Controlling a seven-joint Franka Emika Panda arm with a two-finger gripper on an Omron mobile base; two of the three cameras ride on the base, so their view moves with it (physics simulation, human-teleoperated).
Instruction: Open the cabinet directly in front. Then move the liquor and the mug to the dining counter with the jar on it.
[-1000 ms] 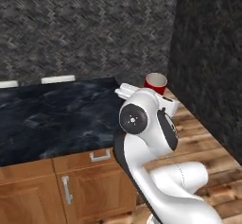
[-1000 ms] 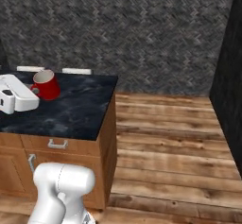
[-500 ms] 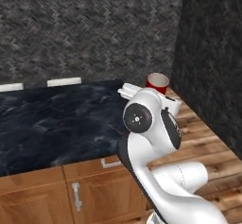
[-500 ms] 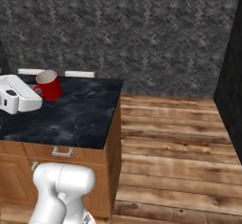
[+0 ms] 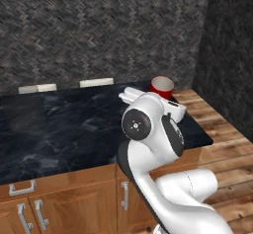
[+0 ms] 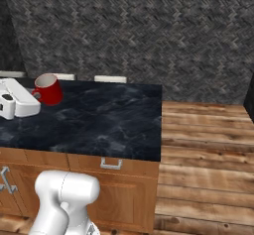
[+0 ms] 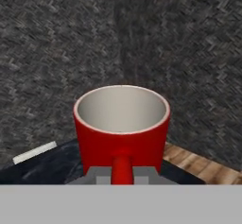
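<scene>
Tool [image 7: 122, 179] pinches the mug's [image 7: 122, 131] handle, carrying it upright just ahead of the fingertips. Below it lies the dining counter [image 5: 74, 129], likely the drop spot.

Light falls evenly and softly here, with no single lamp to be traced. The dining counter [image 5: 74, 129] carries pale, cloudy sheen on its black marbling, and a faint dark smudge lies on it towards its far left end. The wall behind it is grainy and speckled. Close up, the mug [image 7: 122, 128] looks soft-edged and slightly blurred, its whitish inside shaded grey on one side.
</scene>
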